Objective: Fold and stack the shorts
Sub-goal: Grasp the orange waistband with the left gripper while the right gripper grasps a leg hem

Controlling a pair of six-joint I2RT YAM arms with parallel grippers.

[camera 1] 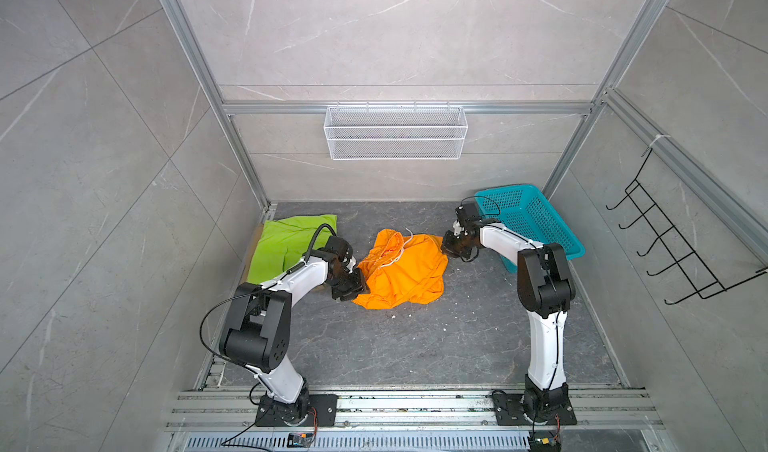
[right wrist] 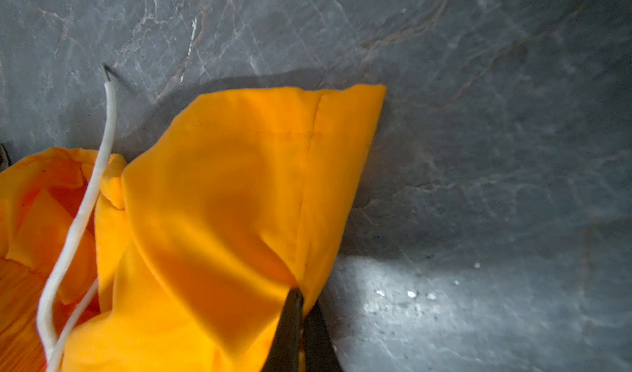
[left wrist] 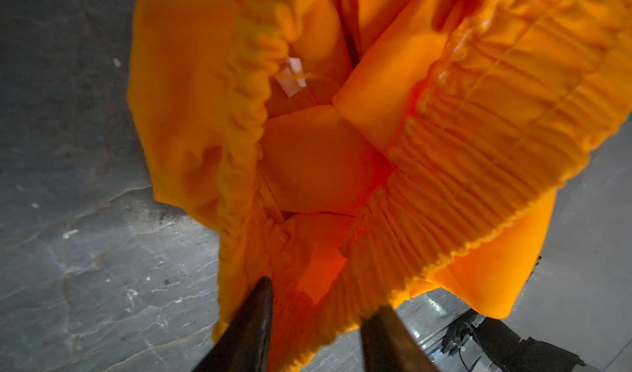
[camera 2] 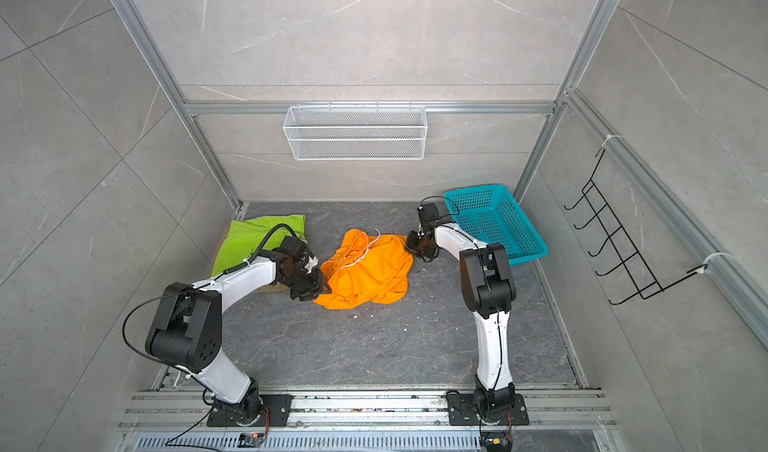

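**Orange pair pinched at the right end, mid-floor**

The orange shorts [camera 1: 401, 269] [camera 2: 368, 271] lay crumpled in the middle of the dark stone floor [camera 1: 415, 346] in both top views. The waist opening faced the upper left of the heap. A white drawstring [camera 1: 395, 258] trailed loose across it.

The left gripper [camera 1: 360, 288] sat at the lower left edge of the heap. In the left wrist view its jaws [left wrist: 323, 295] stood part-way closed, with the gathered elastic waistband bunched between the two dark fingers [left wrist: 260, 305]. It was not yet a grip, as the fingers were still apart.

The right gripper [camera 1: 446, 251] met the upper right corner of the heap. In the right wrist view its jaws [right wrist: 306, 298] were closed tight on a hemmed leg corner, with the fabric drawn up into creases at the pinch. The drawstring [right wrist: 85, 216] hung beside it.

The lime green shorts [camera 1: 286, 242] lay flat at the left of the floor, partly under the left arm. A strip of tan fabric [camera 1: 256, 238] showed along their left edge.

The teal basket [camera 1: 536, 221] stood at the right rear, behind the right arm.
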